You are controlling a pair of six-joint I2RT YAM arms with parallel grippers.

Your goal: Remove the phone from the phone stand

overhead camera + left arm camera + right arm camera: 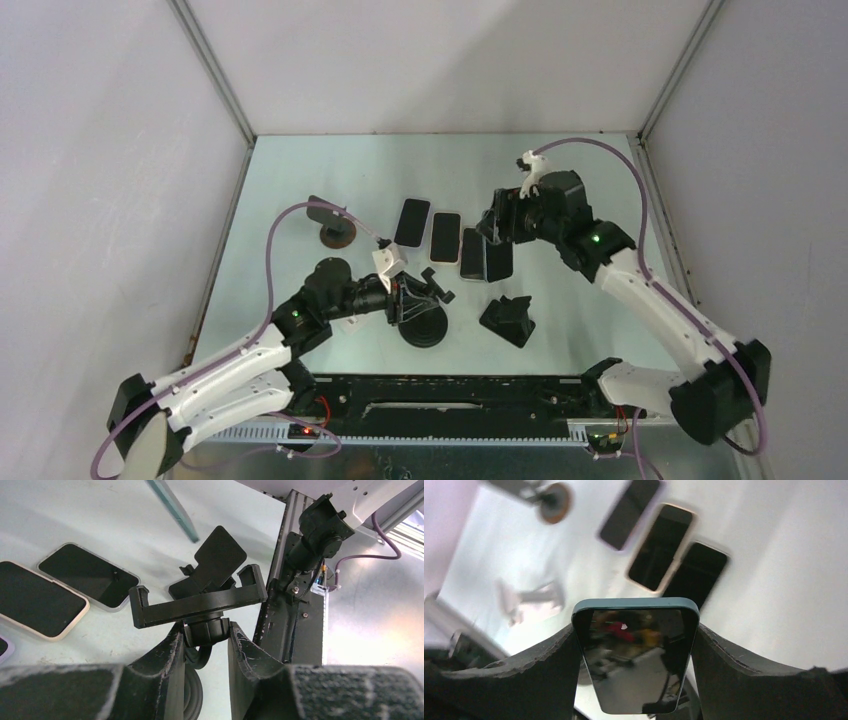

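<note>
Your right tool (636,626) is clamped on the phone (636,662), one finger on each long side edge. The phone is out of the stand (200,602) and well apart from it, over toward the right half of the counter (330,170). Your left tool (205,636) is closed on the stand's neck, just under the cradle, whose arms hold nothing.

From above, the phone sits just beside the right end of the three phones (445,237) lying in a row on the counter. It is held clear of the counter. A wedge stand (508,320) is near on the side closer to you. Bare counter lies beyond the phone and to its right, up to the side wall.

The phone's long axis runs across the right tool's fingers, one short end toward the wrist camera and the other away from it. Its glass faces the wrist camera. From above, that axis lies roughly parallel with the three phones.
</note>
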